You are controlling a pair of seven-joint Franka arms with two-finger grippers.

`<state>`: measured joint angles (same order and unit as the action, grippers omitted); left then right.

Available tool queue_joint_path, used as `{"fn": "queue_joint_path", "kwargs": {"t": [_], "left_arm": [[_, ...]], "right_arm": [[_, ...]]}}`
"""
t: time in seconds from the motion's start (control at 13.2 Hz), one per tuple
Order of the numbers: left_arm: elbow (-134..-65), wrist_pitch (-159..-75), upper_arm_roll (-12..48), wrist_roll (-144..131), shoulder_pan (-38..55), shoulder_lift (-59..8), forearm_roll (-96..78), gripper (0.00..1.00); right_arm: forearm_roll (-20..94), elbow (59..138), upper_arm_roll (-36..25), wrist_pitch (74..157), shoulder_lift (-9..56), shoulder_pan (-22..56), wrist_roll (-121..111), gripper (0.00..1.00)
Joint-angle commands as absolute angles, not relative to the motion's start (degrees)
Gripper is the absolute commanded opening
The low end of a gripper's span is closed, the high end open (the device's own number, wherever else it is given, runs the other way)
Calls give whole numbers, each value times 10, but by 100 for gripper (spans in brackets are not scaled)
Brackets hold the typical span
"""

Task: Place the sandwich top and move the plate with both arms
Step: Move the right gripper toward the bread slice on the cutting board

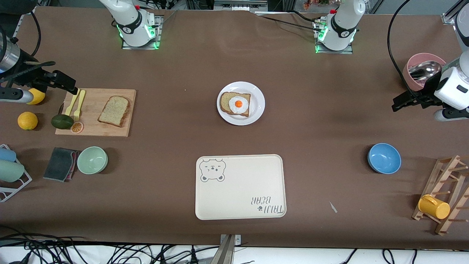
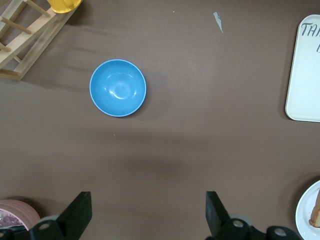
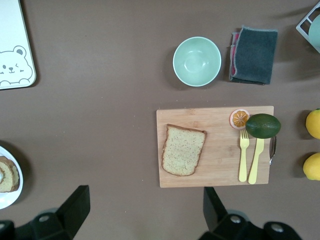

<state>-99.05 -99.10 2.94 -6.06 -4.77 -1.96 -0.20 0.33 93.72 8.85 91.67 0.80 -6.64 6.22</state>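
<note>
The sandwich top [image 1: 114,111] [image 3: 183,150], a plain speckled bread slice, lies flat on a wooden cutting board [image 1: 96,128] toward the right arm's end of the table. The white plate [image 1: 258,99] [image 2: 306,212] [image 3: 10,200] sits mid-table with an egg-topped slice [image 1: 236,104] on it. My right gripper [image 1: 67,84] [image 3: 146,195] hangs open and empty over the table beside the board. My left gripper [image 1: 401,102] [image 2: 148,200] hangs open and empty over bare table at the left arm's end, apart from the plate.
A cream bear-print tray [image 1: 240,187] lies nearer the camera than the plate. A yellow fork and knife [image 1: 77,104], an avocado [image 1: 62,121] and an orange slice share the board. Also here: green bowl [image 1: 92,160], dark cloth [image 1: 60,164], blue bowl [image 1: 384,158], pink bowl [image 1: 416,75], wooden rack with yellow cup [image 1: 434,206].
</note>
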Motion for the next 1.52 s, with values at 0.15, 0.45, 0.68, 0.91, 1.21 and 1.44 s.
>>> {"fn": "queue_joint_path", "kwargs": {"t": [0.15,0.45,0.68,0.91,1.21,1.44], "left_arm": [[-992,-998,31,-57,-50,-18,-7,100],[-993,-998,31,-59,-46,-19,-8,100],[-992,-998,31,-58,-47,-19,-7,100],[-993,-998,31,-58,-47,-21,-8,100],[-991,-998,31,-58,-48,-23,-8,100],[-991,-1006,31,-58,-51,-28,-8,100]], "right_arm": [[-3,935,88,910,6,-68,69,100],[-6,934,88,908,6,-68,66,100],[-14,934,88,909,14,-70,58,100],[-16,939,89,925,32,-68,60,94],[-15,1037,89,1022,41,-68,61,93],[-17,1161,92,1153,37,-66,82,97]]}}
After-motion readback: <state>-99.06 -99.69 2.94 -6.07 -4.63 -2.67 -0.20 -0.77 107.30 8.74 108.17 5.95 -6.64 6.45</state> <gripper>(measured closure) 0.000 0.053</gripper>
